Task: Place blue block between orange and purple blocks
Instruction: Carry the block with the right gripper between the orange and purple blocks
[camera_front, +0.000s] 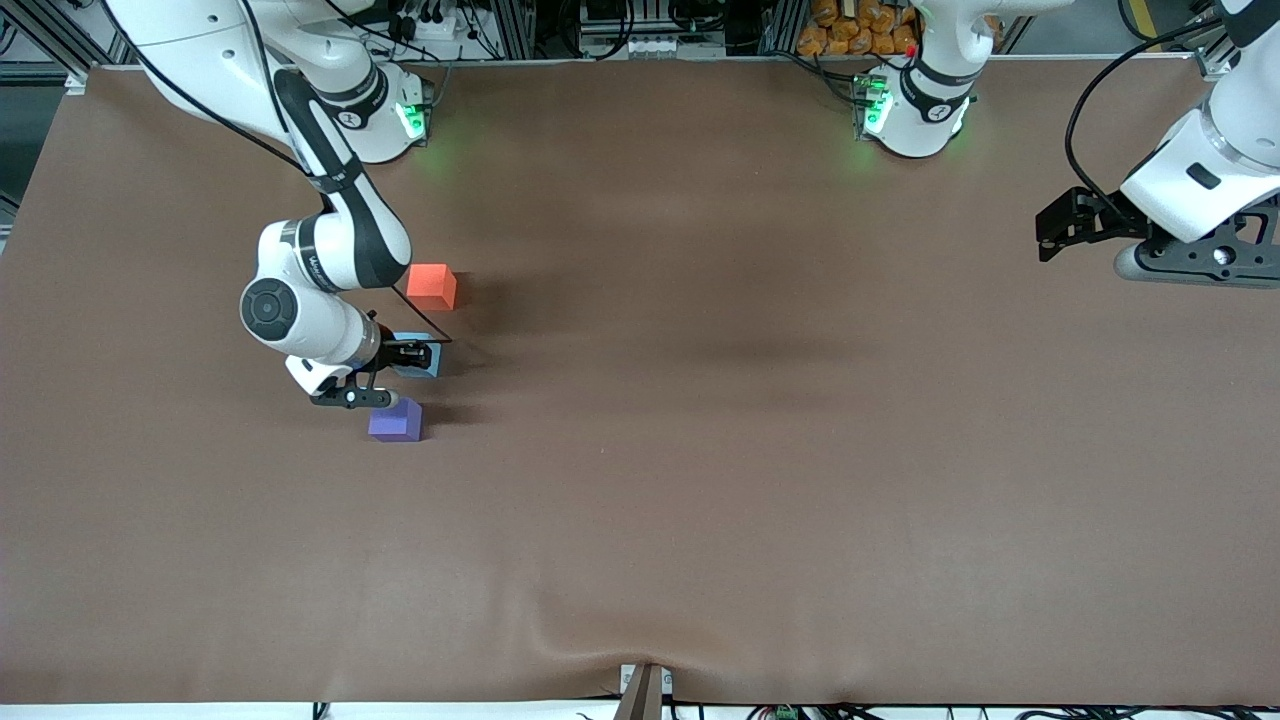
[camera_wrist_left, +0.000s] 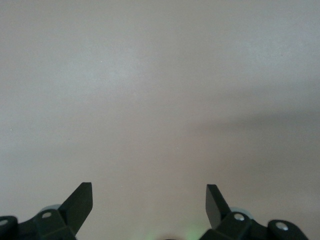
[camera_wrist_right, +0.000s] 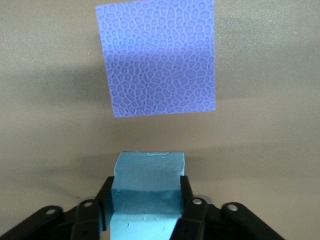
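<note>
**Brown table, three cubes in a row, right gripper at the blue block**

Brown matte covering spans the whole table (camera_front: 700, 480). Both arm bases stand along its edge farthest from the front camera.

Right arm: it reaches down over its own end of the table. The right gripper (camera_front: 412, 357) is low at the blue block (camera_front: 428, 362). In the right wrist view the two fingers (camera_wrist_right: 186, 192) flank the block's (camera_wrist_right: 147, 190) side faces and lie against them, so the jaws are closed on the block. The block appears to sit on or just above the table surface; which of the two cannot be told.

Left arm: it waits over its own end of the table, well apart from the cubes. The left gripper (camera_front: 1060, 232) has its fingers (camera_wrist_left: 80, 202) spread wide with nothing between them.

Cubes: the orange block (camera_front: 432, 285) lies farthest from the front camera, and the purple block (camera_front: 396, 420) lies nearest. The blue block sits between these two, apart from both.
</note>
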